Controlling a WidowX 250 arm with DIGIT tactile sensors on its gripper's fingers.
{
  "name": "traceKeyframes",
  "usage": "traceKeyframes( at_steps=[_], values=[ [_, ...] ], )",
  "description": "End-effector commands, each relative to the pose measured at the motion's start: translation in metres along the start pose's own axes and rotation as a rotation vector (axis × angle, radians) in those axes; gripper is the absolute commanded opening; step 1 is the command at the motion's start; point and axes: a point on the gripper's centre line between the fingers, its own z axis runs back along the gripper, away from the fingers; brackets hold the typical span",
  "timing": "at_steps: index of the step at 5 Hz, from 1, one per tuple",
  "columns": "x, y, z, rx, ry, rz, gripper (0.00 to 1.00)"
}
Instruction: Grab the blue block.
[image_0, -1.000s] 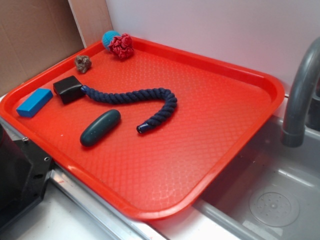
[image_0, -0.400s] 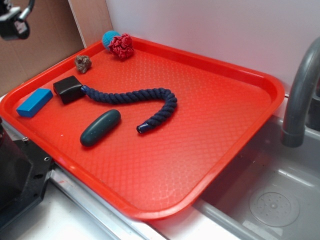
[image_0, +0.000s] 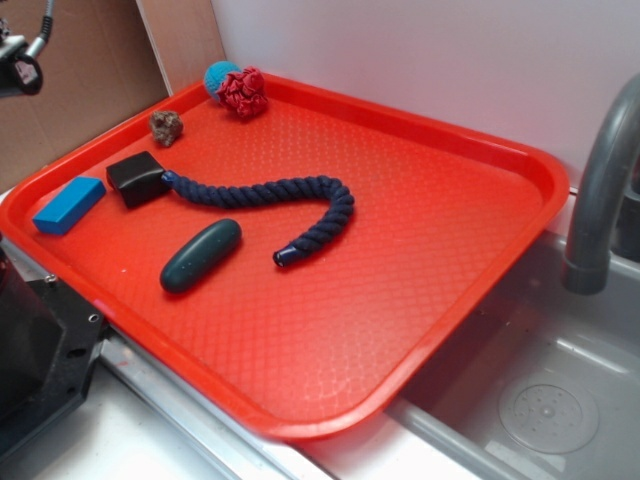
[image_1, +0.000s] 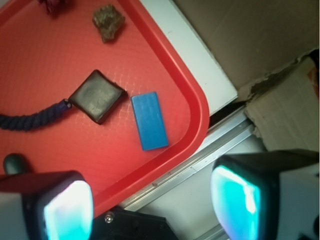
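Teal capsule (image_1: 15, 163) mostly behind tool (image_1: 150, 202)

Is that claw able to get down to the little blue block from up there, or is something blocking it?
Probably yes. The gripper hangs open above the blue block, which lies flat with nothing on it, a small gap from the black block and near the tray rim.

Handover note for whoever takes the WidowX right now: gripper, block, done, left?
Gripper: open, empty, high above the tray's left corner, fingers wide apart.
Blue block: lying flat near the red tray's left rim, apart from the black block that carries the navy rope.
Done: nothing grasped yet.
Left: centre over the block, descend, close on it, lift.
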Motion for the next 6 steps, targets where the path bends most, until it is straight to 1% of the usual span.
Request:
traceKeyframes(
  at_steps=[1,2,3,4,5,6],
  values=[
    [0.026,0.035,-0.049,-0.018,0.024,-0.070,1.00],
    [0.034,0.029,-0.083,-0.116,0.027,-0.125,1.00],
    [0.034,0.023,-0.111,-0.093,0.040,-0.160,1.00],
    [0.030,0.014,-0.122,-0.065,0.058,-0.204,1.00],
    [0.028,0.007,-0.134,-0.010,0.093,-0.225,1.00],
    [0.027,-0.001,-0.143,0.089,0.087,-0.209,1.00]
  ],
)
